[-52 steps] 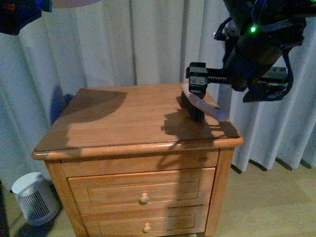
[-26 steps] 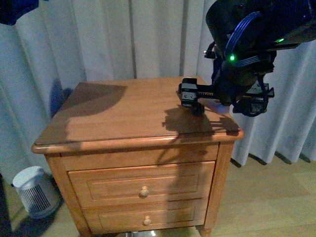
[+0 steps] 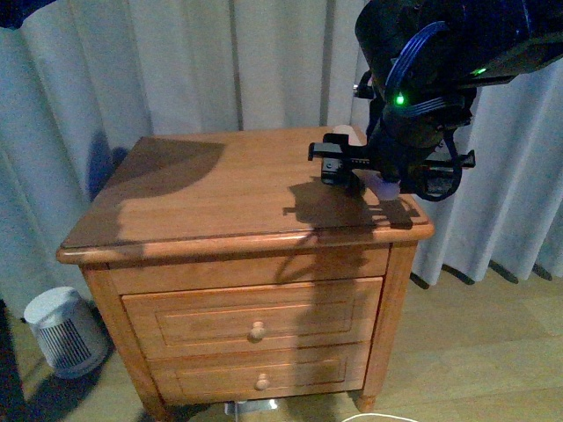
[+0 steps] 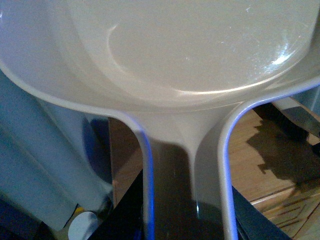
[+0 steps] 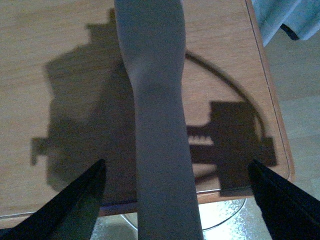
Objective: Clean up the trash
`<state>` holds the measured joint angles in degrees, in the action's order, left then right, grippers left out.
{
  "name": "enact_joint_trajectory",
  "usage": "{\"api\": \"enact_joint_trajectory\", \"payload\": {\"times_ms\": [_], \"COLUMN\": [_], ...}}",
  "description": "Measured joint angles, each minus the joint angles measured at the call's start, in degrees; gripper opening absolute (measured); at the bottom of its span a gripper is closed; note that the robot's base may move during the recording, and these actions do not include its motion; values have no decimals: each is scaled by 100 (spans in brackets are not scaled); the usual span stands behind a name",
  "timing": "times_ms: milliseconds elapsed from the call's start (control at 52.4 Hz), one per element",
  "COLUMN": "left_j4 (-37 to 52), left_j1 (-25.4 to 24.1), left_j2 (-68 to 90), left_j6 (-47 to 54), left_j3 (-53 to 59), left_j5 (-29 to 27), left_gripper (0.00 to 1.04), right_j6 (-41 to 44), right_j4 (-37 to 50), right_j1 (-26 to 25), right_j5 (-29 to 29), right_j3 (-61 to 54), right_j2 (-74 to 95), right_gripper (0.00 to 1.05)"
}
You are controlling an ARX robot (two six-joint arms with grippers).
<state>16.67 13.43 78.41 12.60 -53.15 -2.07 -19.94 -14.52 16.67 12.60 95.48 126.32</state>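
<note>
Several folds of pale curtain (image 3: 176,70) fill the background behind a wooden nightstand (image 3: 193,202) with 2 drawers (image 3: 255,321); its top is bare over the left and middle. The right arm (image 3: 440,61) hangs over the top's right end, near the front right corner, and hides much of that end from the front camera. The beige dustpan (image 4: 190,50) is off the table altogether, up in the air to the nightstand's left, filling the left wrist view. The left gripper (image 4: 185,227) pinches its handle, with dark jaws hard against both sides. A small white heater (image 3: 60,338) stands on the floor by the nightstand's left leg. The brush (image 5: 155,85) points from the right gripper (image 5: 175,167) down toward the wood, its handle running between the fingers (image 5: 75,205). Bare table shows on each side of the handle, so I cannot tell whether that gripper is closed on it or only straddles it. The paper wad shows for certain in no view; a tiny pale patch (image 3: 347,133) at the back edge, just behind the right arm, may be it, but it is too small to tell. I judge 3 dangers. With the pan well apart from the brush, a stroke toward the near edges would send the wad to the floor uncaught. A loose hold would let the brush twist or drop. Sweeping blind under the arm could miss the wad entirely.
</note>
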Motion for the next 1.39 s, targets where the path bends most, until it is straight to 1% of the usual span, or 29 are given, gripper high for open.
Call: {"api": "enact_joint_trajectory", "payload": {"times_ms": [38, 57, 191, 210, 286, 324, 629, 763, 877, 953, 1049, 1163, 1258, 1392], "left_j4": [0, 0, 0, 0, 0, 0, 0, 0, 0, 0, 0, 0, 0, 0], "left_j1": [0, 0, 0, 0, 0, 0, 0, 0, 0, 0, 0, 0, 0, 0], "left_j2": [0, 0, 0, 0, 0, 0, 0, 0, 0, 0, 0, 0, 0, 0], "left_j6": [0, 0, 0, 0, 0, 0, 0, 0, 0, 0, 0, 0, 0, 0], "left_j3": [0, 0, 0, 0, 0, 0, 0, 0, 0, 0, 0, 0, 0, 0], "left_j5": [0, 0, 0, 0, 0, 0, 0, 0, 0, 0, 0, 0, 0, 0], "left_gripper": [25, 25, 25, 25, 25, 25, 25, 25, 25, 25, 25, 25, 25, 25], "right_j6": [0, 0, 7, 7, 31, 33, 289, 577, 870, 1080, 1300, 1390, 1486, 1473], "right_j4": [26, 33, 111, 120, 201, 249, 444, 706, 964, 1154, 1292, 1252, 970, 546], "right_j1": [0, 0, -2, -2, -2, -4, -55, -166, -264, -341, -481, -573, -577, -553], "right_j5": [-2, -7, -17, -15, -24, -20, -127, -50, 122, 289, 538, 634, 693, 822], "right_j3": [0, -2, -90, -96, -177, -232, -632, -1036, -1432, -1794, -2551, -3375, -4328, -4962], "right_j2": [0, -2, -4, -4, -15, -37, -566, -1373, -2140, -2774, -4000, -5200, -6575, -7626], "right_gripper": [66, 64, 37, 36, 24, 21, 21, 21, 21, 21, 21, 21, 21, 21]}}
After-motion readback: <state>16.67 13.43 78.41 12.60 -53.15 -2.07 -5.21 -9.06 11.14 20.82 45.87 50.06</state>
